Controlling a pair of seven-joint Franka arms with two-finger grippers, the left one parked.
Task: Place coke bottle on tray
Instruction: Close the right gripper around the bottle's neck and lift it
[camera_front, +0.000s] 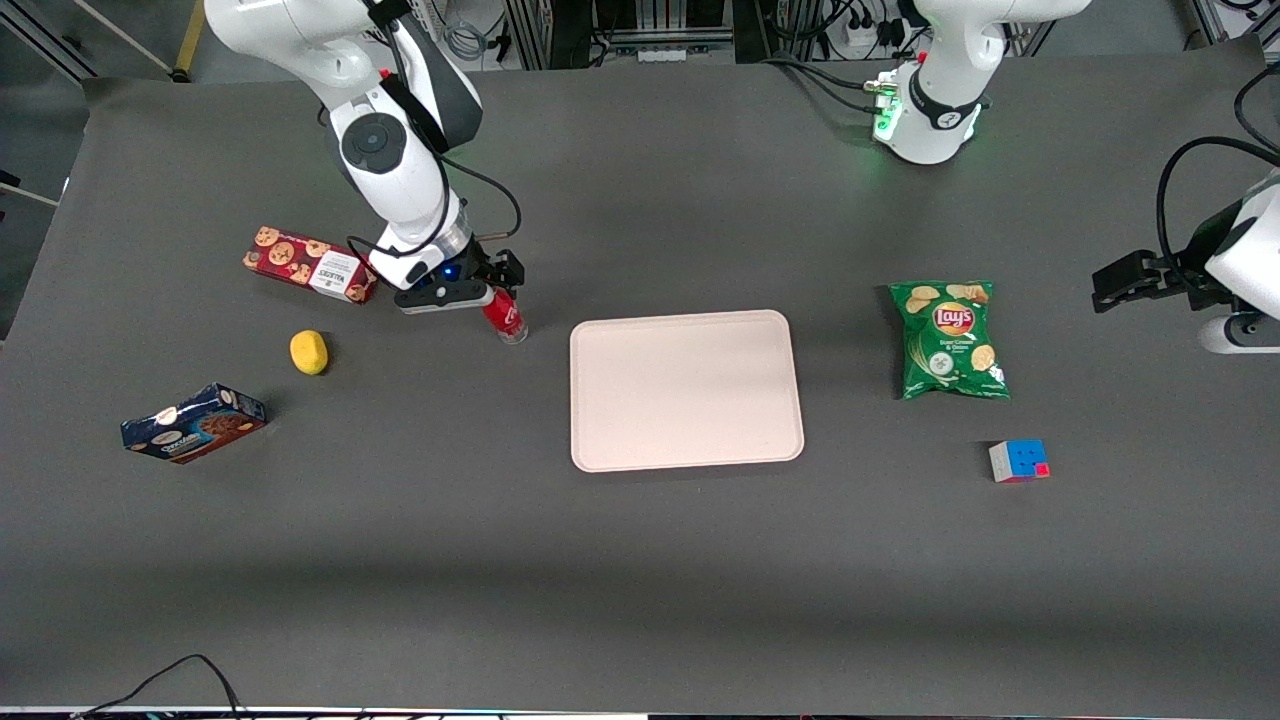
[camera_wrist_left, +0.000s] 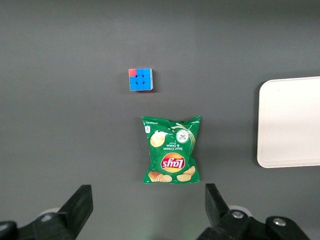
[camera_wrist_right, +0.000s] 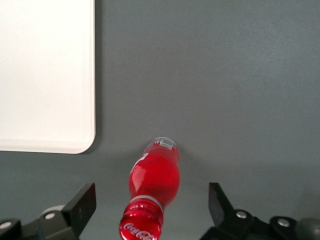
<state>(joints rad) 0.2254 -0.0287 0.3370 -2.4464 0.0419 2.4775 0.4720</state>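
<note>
The coke bottle (camera_front: 505, 316) stands upright on the dark table, beside the tray (camera_front: 686, 389) on the working arm's side and a short gap from its rim. It is a small red bottle (camera_wrist_right: 151, 189) with a red cap and clear base. My gripper (camera_front: 480, 296) hovers right over it, open, and the cap sits between the two fingers (camera_wrist_right: 81, 206) with clear gaps on both sides. The gripper (camera_wrist_right: 151, 207) touches nothing. The pale pinkish tray (camera_wrist_right: 60, 75) lies flat with nothing on it.
Toward the working arm's end lie a red cookie box (camera_front: 309, 265), a yellow lemon (camera_front: 309, 352) and a blue cookie box (camera_front: 193, 423). Toward the parked arm's end lie a green chips bag (camera_front: 949, 340) and a puzzle cube (camera_front: 1018, 461).
</note>
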